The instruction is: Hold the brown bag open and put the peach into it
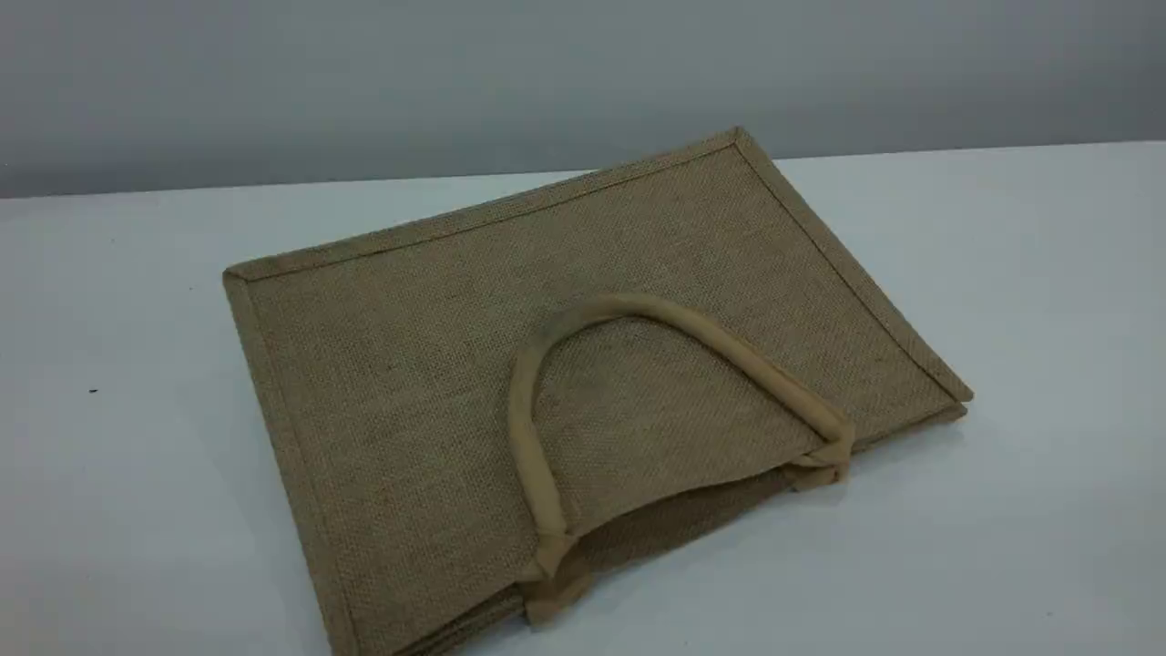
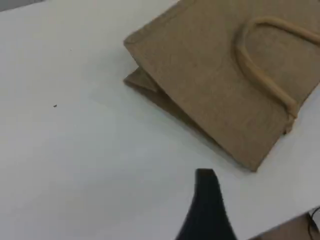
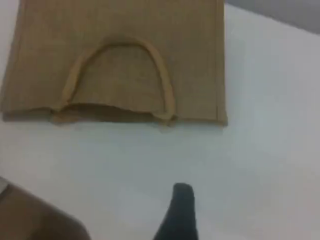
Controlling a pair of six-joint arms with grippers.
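Note:
The brown bag (image 1: pixel 410 383) lies flat on the white table, its mouth toward the near edge and gaping slightly under the upper beige loop handle (image 1: pixel 601 314). The peach is out of view in every frame. Neither arm shows in the scene view. In the left wrist view one dark fingertip (image 2: pixel 206 182) hangs over bare table, well short of the bag (image 2: pixel 200 75). The right wrist view shows one dark fingertip (image 3: pixel 182 200) above bare table in front of the bag's mouth (image 3: pixel 110 112), apart from it. Nothing lies against either fingertip.
A white table (image 1: pixel 1002 501) runs back to a grey wall (image 1: pixel 364 82). A brown strip beyond the table's edge shows at the corner of the left wrist view (image 2: pixel 295 231) and of the right wrist view (image 3: pixel 30 220).

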